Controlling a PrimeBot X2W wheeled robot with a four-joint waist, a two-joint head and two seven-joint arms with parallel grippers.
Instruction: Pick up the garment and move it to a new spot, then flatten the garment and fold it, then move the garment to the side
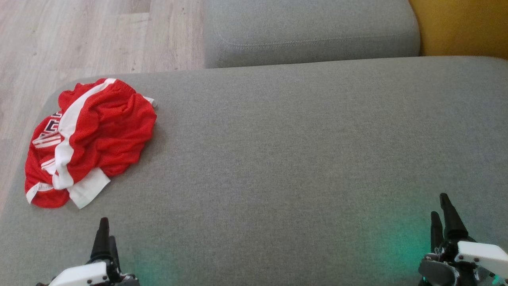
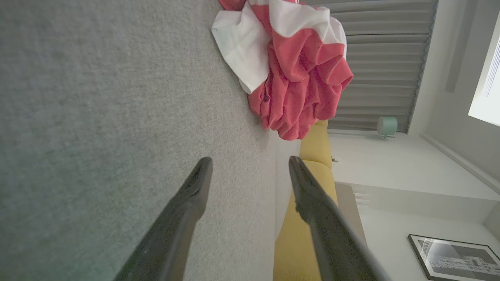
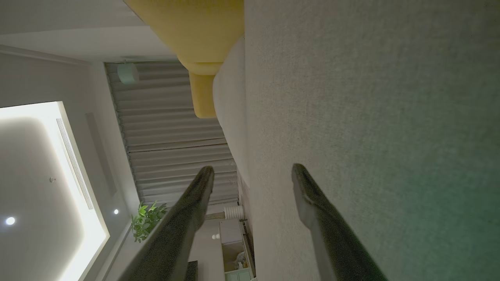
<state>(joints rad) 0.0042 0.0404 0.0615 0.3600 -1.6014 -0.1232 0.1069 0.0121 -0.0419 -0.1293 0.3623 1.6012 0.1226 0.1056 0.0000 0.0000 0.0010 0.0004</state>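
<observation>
Lying crumpled, a red-and-white mesh garment (image 1: 99, 131) sits on the grey fabric sofa cushion (image 1: 297, 159).
Its dark lettering (image 1: 52, 125) is unreadable; the left gripper (image 1: 107, 232) and right gripper (image 1: 439, 205) keep their fingers wide and empty.

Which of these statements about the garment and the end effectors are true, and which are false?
1. The red and white garment lies on the left part of the grey cushion. True.
2. The left end effector and the right end effector are both open and empty. True.
3. The garment lies nearest the right end effector. False: it lies ahead of the left end effector.
4. The garment is folded flat. False: it is crumpled.
</observation>
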